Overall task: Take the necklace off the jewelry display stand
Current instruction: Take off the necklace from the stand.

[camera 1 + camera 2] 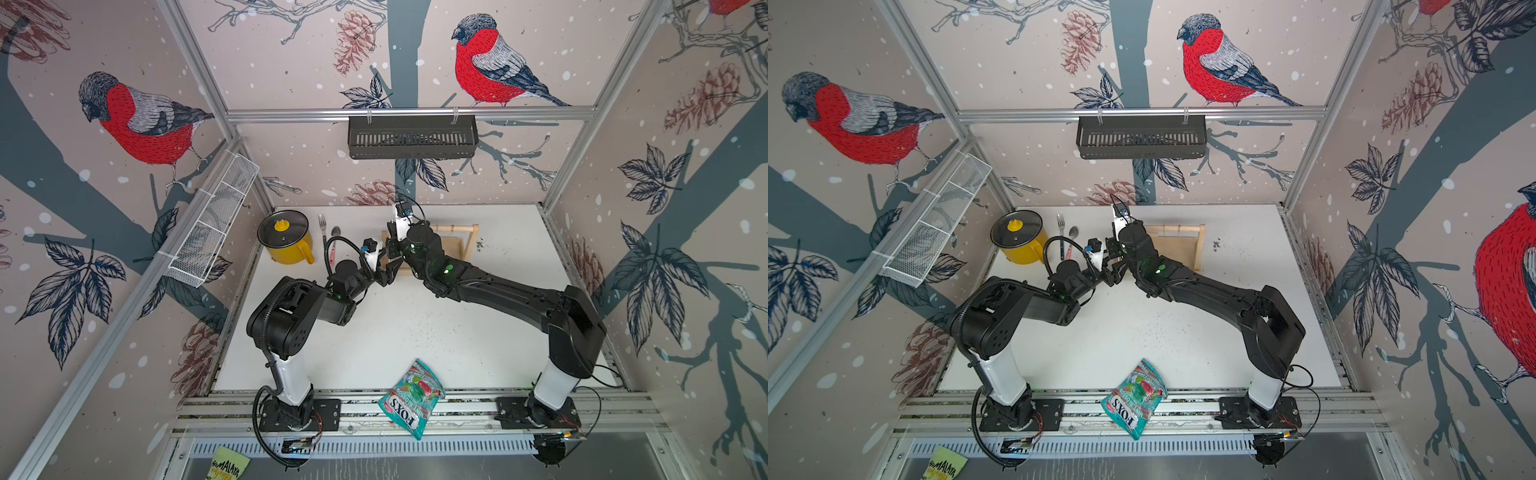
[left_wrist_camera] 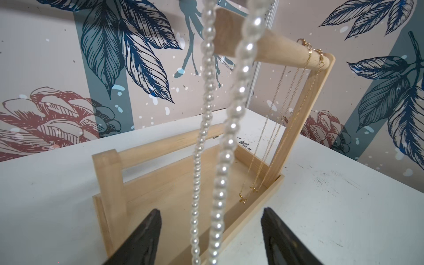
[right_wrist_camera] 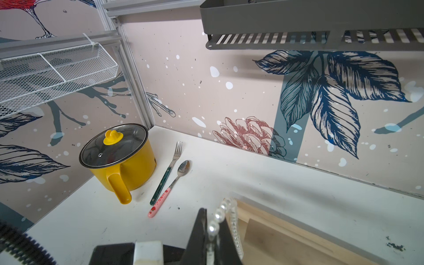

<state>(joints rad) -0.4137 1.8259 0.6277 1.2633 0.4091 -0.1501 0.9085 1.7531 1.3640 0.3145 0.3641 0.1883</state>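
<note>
Right pincer (image 3: 213,220): closed on the pearl necklace (image 2: 230,141); a pearl is seen nipped between its fingers, just beside the wood of the stand (image 2: 300,114).
Left pincer (image 2: 211,211): held fairly wide, lower down. Both hanging strands pass between its fingers and neither is seen to be touched.
Necklace: hung in two strands at the free end of the bar (image 2: 282,49). Whether the loop is clear of the bar cannot be told, as its top is cut off in the left wrist view.
Stand: set at the back of the table (image 1: 415,332). Two gold chains (image 2: 310,55) are draped over the bar next to the post, well apart from the pearls.
Step judged: the loop is to be slid off the bar's open end, with the lower part gathered by the left pincer.
Risk, snag: if the loop is pulled sideways or downward rather than along the bar, it could be caught on the bar's end.
Risk, stand: a caught loop could cause the light stand to be dragged or tipped, and the chains to be shaken off.
Risk, slip: smooth round pearls could be squeezed out of a narrow pinch.
Risk, string: the thread could be snapped if the pincers are drawn apart.
Risk, arms: the wrists are seen close together in both top views, so a knock is possible.
</note>
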